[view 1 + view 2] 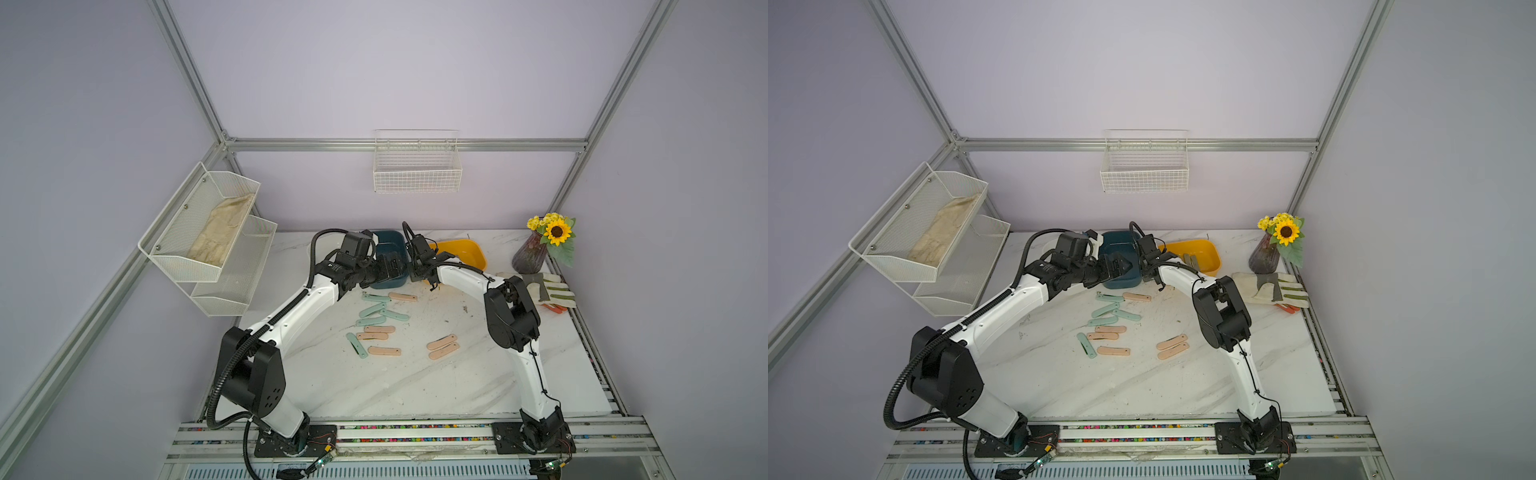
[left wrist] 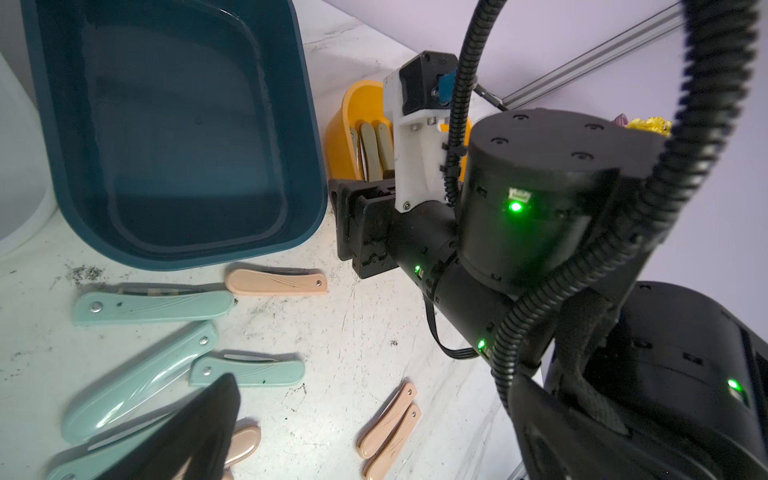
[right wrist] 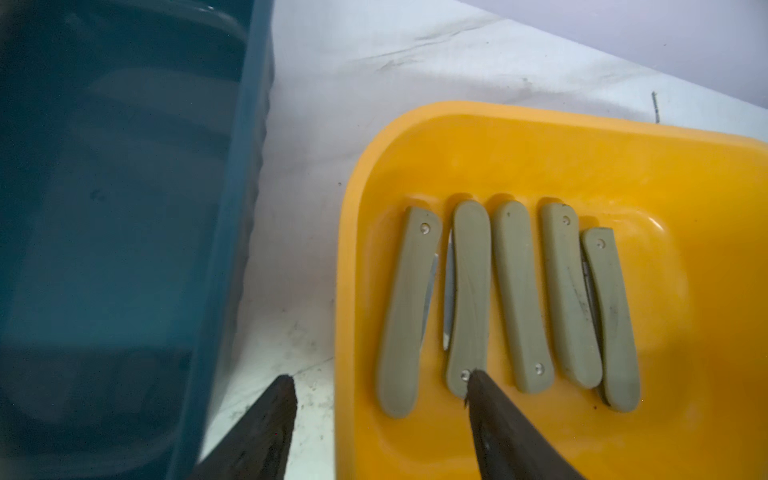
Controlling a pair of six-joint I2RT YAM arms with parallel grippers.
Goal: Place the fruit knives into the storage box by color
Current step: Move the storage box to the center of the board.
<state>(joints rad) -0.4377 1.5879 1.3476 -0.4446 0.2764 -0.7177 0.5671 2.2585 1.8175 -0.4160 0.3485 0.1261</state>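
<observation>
—Starting at the near edge, what lies on the desk [image 1: 374,395]?

—Six peach pink knives [image 1: 441,341] and five mint green knives [image 1: 394,316], all flat on the marble. Two pink ones touch side by side right of centre. The rest form a loose cluster at the middle, reaching back almost to the boxes.

—And level with the farthest of them?

—A striped glove [image 1: 548,289] lies at the right edge, well apart from the knives.

—Beyond that?

—A teal box [image 2: 187,145] sits at the far middle, with a yellow box [image 3: 540,145] to its right and a strip of desk between them. Five olive knives [image 3: 519,299] lie side by side in the yellow box.

—The arms?

—The left end effector [image 1: 1125,265] hangs over the teal box's near side, jaws spread wide, gripping nothing that I can see. The right end effector [image 3: 381,379] hovers above the gap and the yellow box's left rim, also open and carrying nothing. One fingertip [image 3: 496,415] overlaps the end of an olive knife in the right wrist view; I cannot tell whether it touches.

—Farthest back?

—A vase [image 1: 528,253] of yellow flowers stands in the far right corner.
</observation>
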